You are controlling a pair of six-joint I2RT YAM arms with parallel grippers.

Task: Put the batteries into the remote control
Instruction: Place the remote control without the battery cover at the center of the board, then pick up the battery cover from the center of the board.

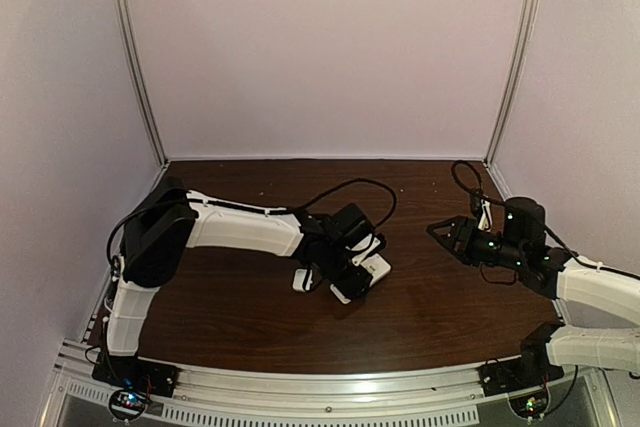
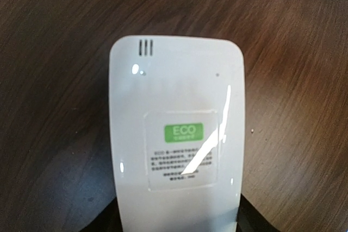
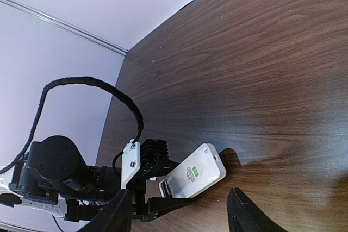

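The remote control point(image 1: 366, 271) is a white handset at the table's middle between the fingers of my left gripper point(image 1: 350, 277), which is opening. In the left wrist view its plain back point(image 2: 176, 134) faces the camera, with a green ECO sticker. In the right wrist view the remote point(image 3: 194, 176) shows an open battery bay at its end by the left gripper. My right gripper point(image 1: 438, 230) is open and empty, to the right of the remote and apart from it, its fingers point(image 3: 244, 213) spread wide. No batteries are in view.
A small flat white squarish piece point(image 1: 303, 279) lies on the dark wooden table point(image 1: 420, 317) just left of the left gripper. A black cable point(image 1: 360, 187) loops behind the left wrist. Pale walls close in the back and sides.
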